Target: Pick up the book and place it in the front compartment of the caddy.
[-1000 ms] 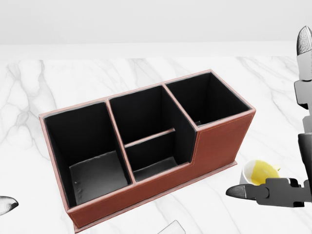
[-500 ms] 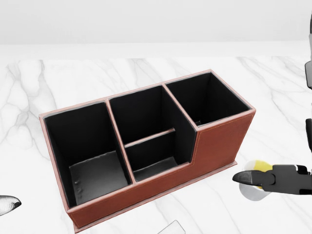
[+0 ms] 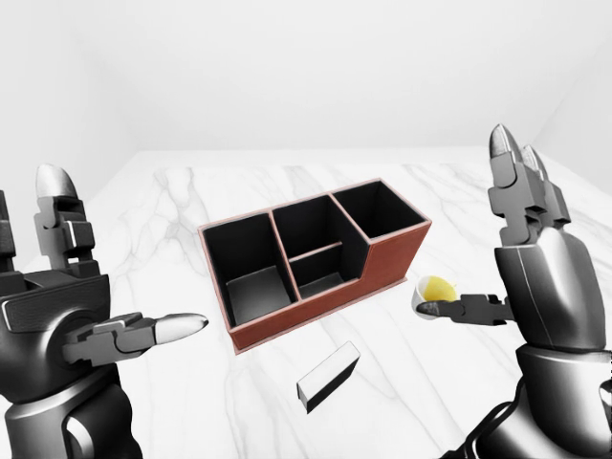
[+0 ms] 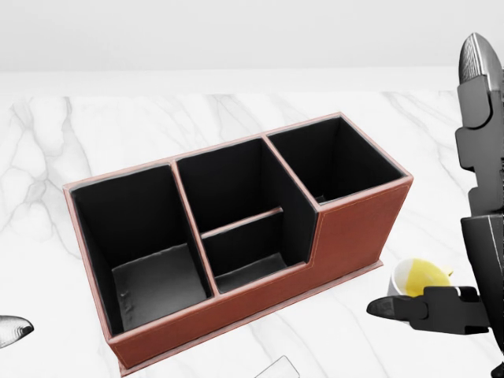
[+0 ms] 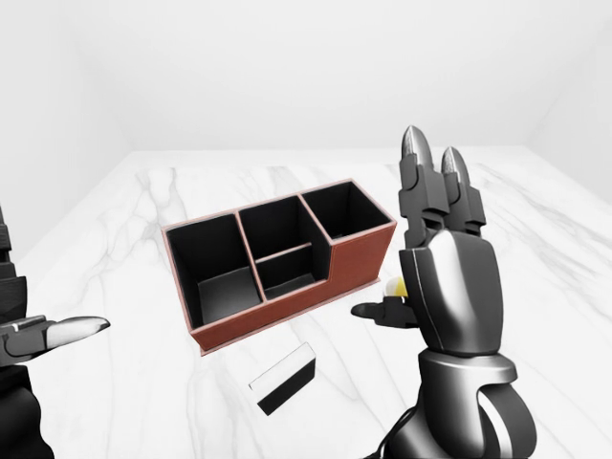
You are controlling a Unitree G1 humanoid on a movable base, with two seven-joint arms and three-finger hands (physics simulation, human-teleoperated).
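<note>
I read this as the approach step: nothing is picked up yet. The book [image 3: 328, 377] stands upright on the white marble surface [image 3: 172, 196], low in the left-eye view and a little right of centre, just below the caddy [image 3: 316, 258] and not touching it. In the head view only a corner of it shows at the bottom edge.

The caddy sits mid-frame at an angle, all its compartments empty as far as I can see. Its middle section is split by a low divider, and the smaller, lower pocket on the side toward the bottom of the view is, I judge, the front compartment I have to hit.

My left robot hand [image 3: 91, 287] is raised at the left edge of the left-eye view, fingers spread wide, thumb pointing toward the caddy, holding nothing. My right robot hand [image 3: 512, 244] stands at the right, fingers upright and splayed, also empty; its thumb reaches toward a small white mug [image 3: 432, 293] with a yellow inside, just beside the caddy's right end. Whether the thumb touches the mug I cannot tell.

Both robot hands are well above the book. Next I would bring one down toward the lower centre, probably the right, keeping clear of the mug, and set the fingers across the book's narrow sides. Since it stands upright, the fingers can close on its sides from above.
</note>
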